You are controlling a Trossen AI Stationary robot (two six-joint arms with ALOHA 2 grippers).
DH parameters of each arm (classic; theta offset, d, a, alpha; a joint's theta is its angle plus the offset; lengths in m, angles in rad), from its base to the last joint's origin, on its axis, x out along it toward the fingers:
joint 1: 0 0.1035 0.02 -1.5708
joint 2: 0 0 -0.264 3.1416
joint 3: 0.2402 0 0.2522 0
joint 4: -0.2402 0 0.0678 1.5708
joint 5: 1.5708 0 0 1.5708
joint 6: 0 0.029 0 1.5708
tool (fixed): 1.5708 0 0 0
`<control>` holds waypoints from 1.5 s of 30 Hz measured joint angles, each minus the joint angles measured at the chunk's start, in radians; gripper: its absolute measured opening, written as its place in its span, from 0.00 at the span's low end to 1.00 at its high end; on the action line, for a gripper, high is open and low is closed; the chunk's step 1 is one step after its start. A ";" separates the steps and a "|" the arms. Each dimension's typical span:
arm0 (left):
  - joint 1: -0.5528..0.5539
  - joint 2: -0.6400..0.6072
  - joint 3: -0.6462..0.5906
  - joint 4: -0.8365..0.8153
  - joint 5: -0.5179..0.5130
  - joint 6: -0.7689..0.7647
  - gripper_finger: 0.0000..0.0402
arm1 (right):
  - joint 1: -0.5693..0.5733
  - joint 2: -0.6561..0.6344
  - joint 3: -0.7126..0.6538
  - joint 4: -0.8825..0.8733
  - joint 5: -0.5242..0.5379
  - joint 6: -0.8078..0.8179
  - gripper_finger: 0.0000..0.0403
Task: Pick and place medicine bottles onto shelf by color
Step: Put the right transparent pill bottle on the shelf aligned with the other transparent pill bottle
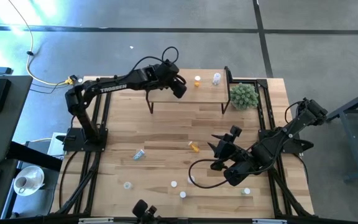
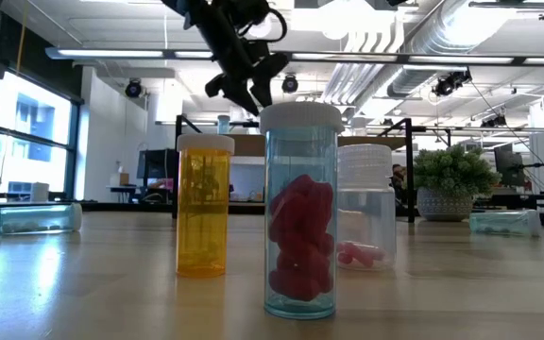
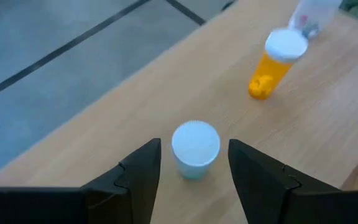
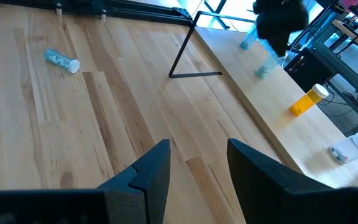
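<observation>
Medicine bottles stand nearest the low camera: a clear light-blue plastic cylinder [image 2: 299, 212] with a ribbed white cap and red pills inside, an amber-orange one [image 2: 203, 205] just beside it, and a clear colourless one [image 2: 365, 210] behind. Further out on the pale plank tabletop [image 1: 166, 130], a blue bottle [image 1: 139, 154] and an orange one [image 1: 194, 147] lie on their sides. The right gripper [image 4: 197, 163] hovers above bare planks, its dark fingers parted around nothing. On the raised light-wood shelf [image 1: 207, 92] with thin black legs, the left gripper [image 3: 193, 163] has its fingers spread to either side of an upright light-blue bottle [image 3: 195, 149], seemingly clear of it. An orange bottle [image 3: 274, 66] and a clear one [image 1: 217, 78] stand beyond, near a spiky green plant ball [image 1: 243, 95].
</observation>
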 joint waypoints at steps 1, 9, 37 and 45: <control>0.000 -0.010 0.000 0.001 0.005 0.000 0.45 | 0.000 0.000 0.000 0.000 0.000 -0.001 0.37; -0.005 -0.106 0.000 -0.016 0.086 -0.003 0.45 | 0.000 0.000 0.000 0.000 -0.005 -0.001 0.37; -0.258 -0.566 -0.491 -0.138 0.129 -0.031 0.44 | 0.002 0.010 0.000 -0.001 -0.139 0.057 0.37; -0.347 -0.706 -0.691 0.055 0.131 -0.065 0.44 | -0.012 0.010 0.000 0.003 -0.357 0.012 0.37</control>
